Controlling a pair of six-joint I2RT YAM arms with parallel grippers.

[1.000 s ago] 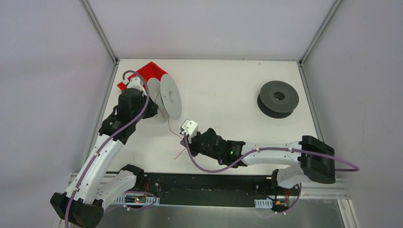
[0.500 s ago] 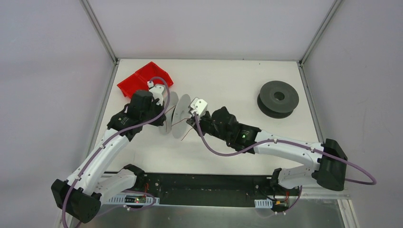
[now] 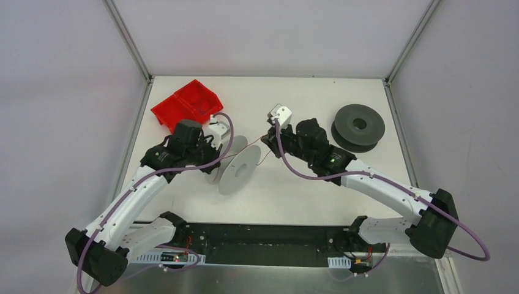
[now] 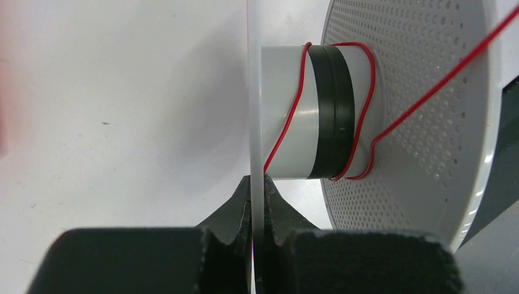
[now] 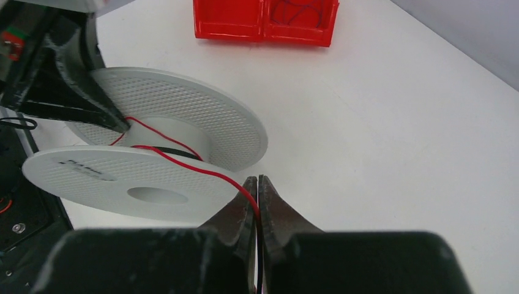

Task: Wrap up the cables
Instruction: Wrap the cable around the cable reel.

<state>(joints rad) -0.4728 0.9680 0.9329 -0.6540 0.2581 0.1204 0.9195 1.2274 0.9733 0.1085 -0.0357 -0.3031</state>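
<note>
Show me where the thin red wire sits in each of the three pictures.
Top external: the thin red wire is a faint strand at centre, just right of the white perforated plastic spool.
Left wrist: looped around the spool's hub, upper centre.
Right wrist: centre, running from the hub into the shut right end effector.
Shared landmark: the spool, in all three.

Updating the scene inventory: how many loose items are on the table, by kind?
Spools: 2 (white spool, dark grey spool)
Bins: 1 (red bin)
Wires: 2 (red wire, dark wire in the bin)
Total: 5
</note>
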